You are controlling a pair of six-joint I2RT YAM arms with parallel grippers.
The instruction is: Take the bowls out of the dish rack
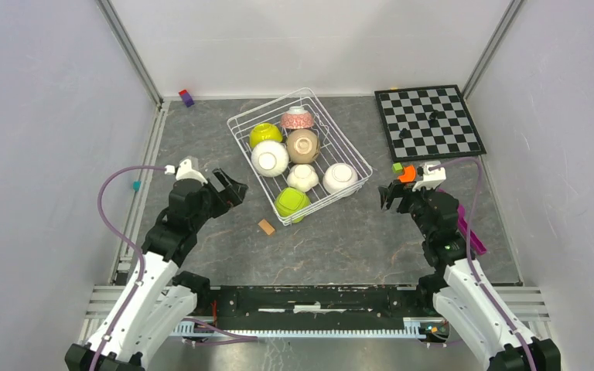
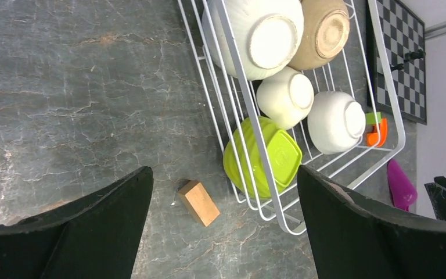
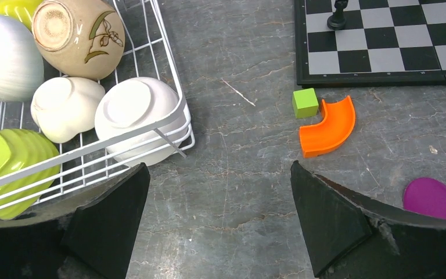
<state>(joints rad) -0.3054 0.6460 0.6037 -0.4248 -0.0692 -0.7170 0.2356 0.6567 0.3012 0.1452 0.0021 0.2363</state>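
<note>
Top external: dish rack [image 1: 332, 144] runs lengthwise far-left to near-right; left end effector [image 1: 230, 187] and right end effector [image 1: 390, 196] gape empty.

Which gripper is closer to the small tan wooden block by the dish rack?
Left. The left gripper hovers just left of the small tan wooden block; the right gripper is well off to its right.
</note>
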